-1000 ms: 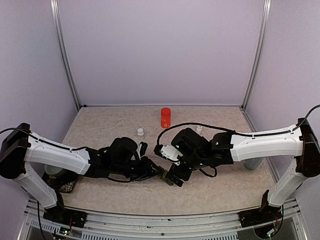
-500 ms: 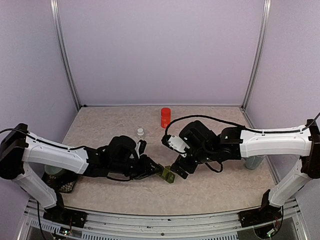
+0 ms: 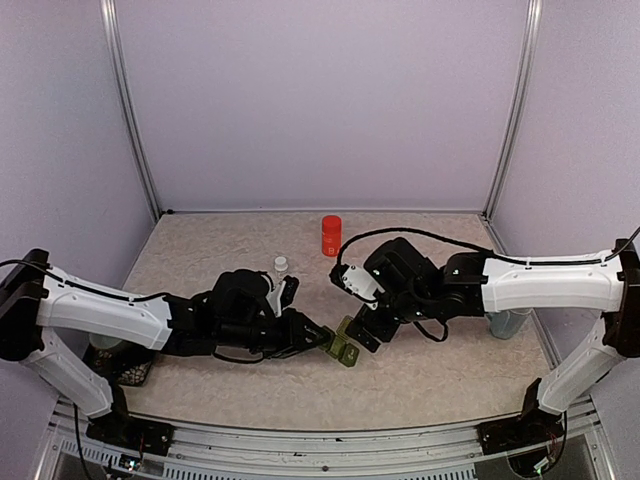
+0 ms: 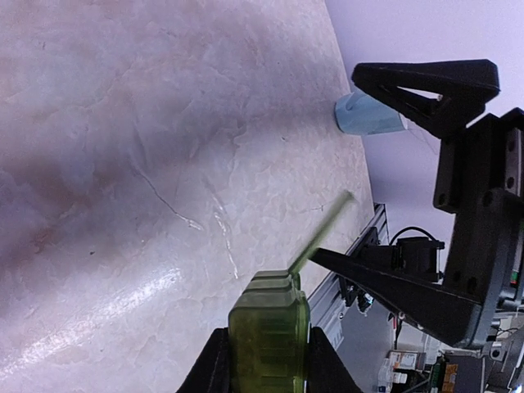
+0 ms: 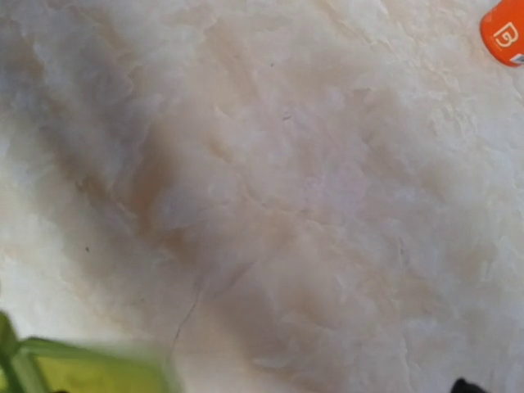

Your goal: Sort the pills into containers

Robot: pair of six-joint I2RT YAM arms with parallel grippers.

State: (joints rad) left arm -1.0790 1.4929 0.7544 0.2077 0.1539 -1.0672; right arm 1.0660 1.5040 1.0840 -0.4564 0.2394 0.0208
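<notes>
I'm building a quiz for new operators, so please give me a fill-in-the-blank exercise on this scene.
The left claw is shut on the ____ containers. The right claw has its jaws standing ____. The pale blue mug stands on the ____ side of the table.
Missing words: green; open; right.

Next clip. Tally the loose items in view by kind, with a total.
Orange bottle: 1
White-capped clear vial: 1
Green pill containers strip: 1
Pale blue mug: 1
Dark speckled item under the left arm, kind unclear: 1
Pale item beside it, mostly hidden: 1
Total: 6
</notes>
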